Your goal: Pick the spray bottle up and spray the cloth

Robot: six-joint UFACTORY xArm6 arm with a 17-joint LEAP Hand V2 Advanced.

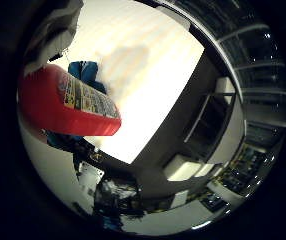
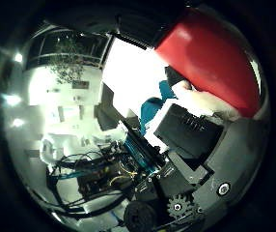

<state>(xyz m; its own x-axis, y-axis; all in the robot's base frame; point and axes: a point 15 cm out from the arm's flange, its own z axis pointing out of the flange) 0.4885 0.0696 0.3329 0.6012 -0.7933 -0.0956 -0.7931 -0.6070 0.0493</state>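
A: What is seen close to the palm?

B: A red spray bottle [image 2: 210, 58] is seen, right up against the hand [image 2: 186, 150]. A printed label [image 1: 88, 100] is stuck on its side.

A: Is the bottle gripped?

B: Yes. The fingers [image 2: 188, 128] are curled round the bottle, and it is held tight against the palm.

A: Where is the bottle kept?

B: It is held up above a pale tabletop [image 1: 148, 75], not touching it.

A: Is a cloth seen?

B: Something blue [image 1: 85, 70] is seen just behind the bottle, near the fingers. Whether it is the cloth cannot be told.
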